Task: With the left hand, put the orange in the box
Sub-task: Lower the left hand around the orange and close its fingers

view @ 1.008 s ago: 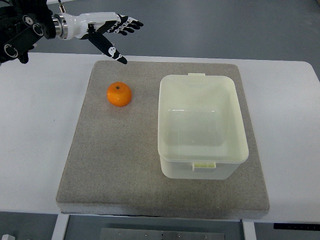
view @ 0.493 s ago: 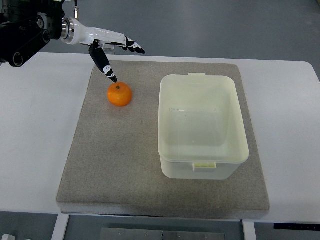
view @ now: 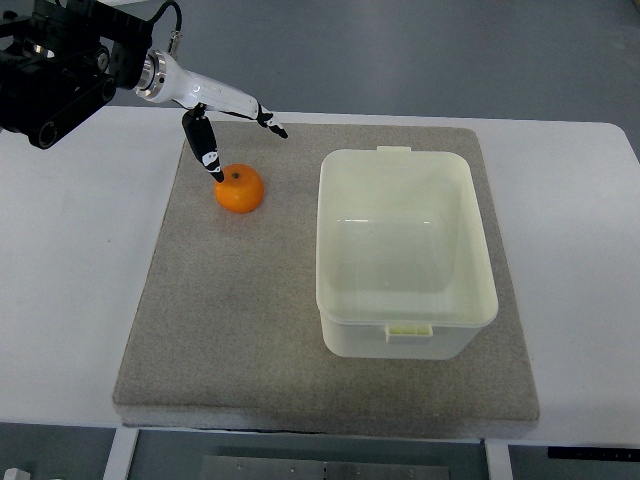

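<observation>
The left hand (view: 225, 125) reached in from the upper left and hung over the far side of the orange (view: 239, 188), its fingers spread and holding nothing: the thumb (view: 207, 155) pointed down with its tip at the fruit's left edge, touching or just short of it, while the other fingers (view: 268, 122) stretched out past the fruit's far side. That spread looked like a hand set to close from both sides, thumb against fingers, so the grasp seemed about to begin but not yet made. The orange sat on the grey mat (view: 250, 330), in its upper left part, well apart from the box (view: 404, 330), which stood open and empty on the mat's right half, leaving a clear path across. The mat itself lay on a white table (view: 70, 300). The fruit was round, slightly flattened, with no real long axis; its stem dimple faced up and a little toward the hand, so it rested upright on its base. The right hand was out of view.
</observation>
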